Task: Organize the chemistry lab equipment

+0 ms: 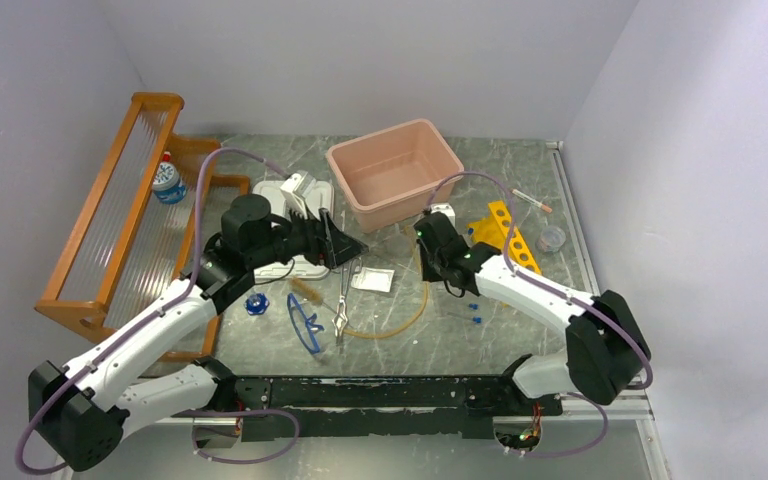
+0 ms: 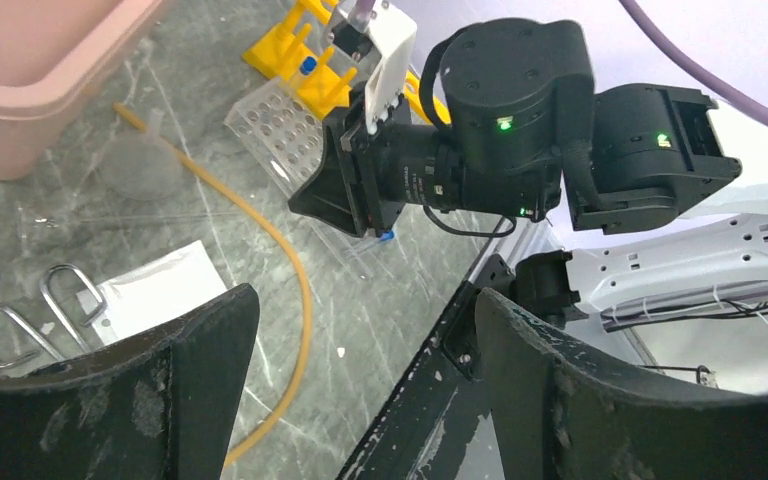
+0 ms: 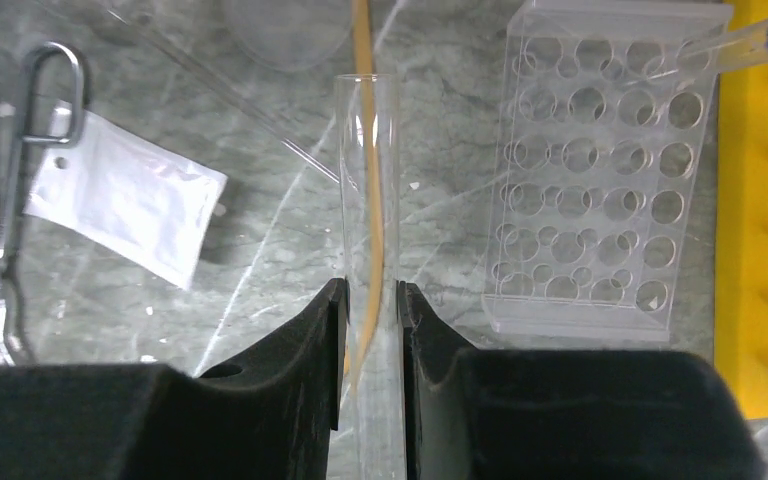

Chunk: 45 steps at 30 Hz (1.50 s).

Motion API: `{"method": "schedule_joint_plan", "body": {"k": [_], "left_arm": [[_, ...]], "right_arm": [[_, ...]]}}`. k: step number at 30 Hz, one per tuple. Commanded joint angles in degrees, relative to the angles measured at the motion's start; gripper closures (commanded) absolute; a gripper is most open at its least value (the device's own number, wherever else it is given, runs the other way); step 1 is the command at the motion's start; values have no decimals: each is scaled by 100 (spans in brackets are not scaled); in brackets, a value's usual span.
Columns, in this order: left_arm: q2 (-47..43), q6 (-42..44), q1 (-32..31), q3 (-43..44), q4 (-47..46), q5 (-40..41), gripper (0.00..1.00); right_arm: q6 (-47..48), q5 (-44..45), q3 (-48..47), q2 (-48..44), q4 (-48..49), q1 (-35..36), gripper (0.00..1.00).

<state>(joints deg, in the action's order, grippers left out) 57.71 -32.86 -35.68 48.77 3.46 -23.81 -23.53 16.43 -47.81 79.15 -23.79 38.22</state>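
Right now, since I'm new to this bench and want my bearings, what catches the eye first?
The pink tub at the back middle of the table and the orange slatted shelf on the left stand out. Nearer, the right gripper pinches a clear glass tube, with the tan hose showing through it.

Orange wooden slatted shelf [image 1: 157,102] at far left of grey marbled worktop [image 1: 430,345], running lengthwise from near edge toward back wall. Pink plastic tub [image 1: 395,175] upright at back centre, well apart from shelf. Plain white walls on three sides.
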Motion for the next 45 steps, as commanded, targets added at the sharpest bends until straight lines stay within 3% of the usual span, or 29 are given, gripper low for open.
{"method": "schedule_joint_plan", "body": {"k": [1,10,16,20,27,32,39,41,43,45], "left_arm": [[132,-190,-252,-30,-382,4,17],[567,-499,-940,-73,-575,418,17],[988,-1050,-1267,-301,-1586,70,16],[1397,-1166,-1474,-156,-2196,-40,17],[1596,-723,-1529,188,-1993,349,27],[1501,-547,-1533,124,-2216,583,39],[1628,-228,-1538,178,-2252,360,82],[1608,3,-1536,258,-2117,397,87],[1574,366,-1538,368,-1876,439,91],[1519,835,-1536,466,-1615,436,93]], "right_arm": [[-38,-94,-77,-313,43,-42,84],[-860,-573,-127,-1850,554,-76,83],[-1663,-976,116,-2647,1154,-112,85],[-2080,-1418,155,-2876,1603,-118,85],[-2396,-1850,87,-2812,1769,-118,84],[-2389,-1877,134,-2851,1690,-127,84],[-2411,-2091,119,-2779,1719,-124,82],[-2347,-2112,49,-2743,1577,-137,73],[-2088,-2183,-131,-2682,1339,-148,42],[-1780,-2206,-442,-2551,919,-233,25]]}}
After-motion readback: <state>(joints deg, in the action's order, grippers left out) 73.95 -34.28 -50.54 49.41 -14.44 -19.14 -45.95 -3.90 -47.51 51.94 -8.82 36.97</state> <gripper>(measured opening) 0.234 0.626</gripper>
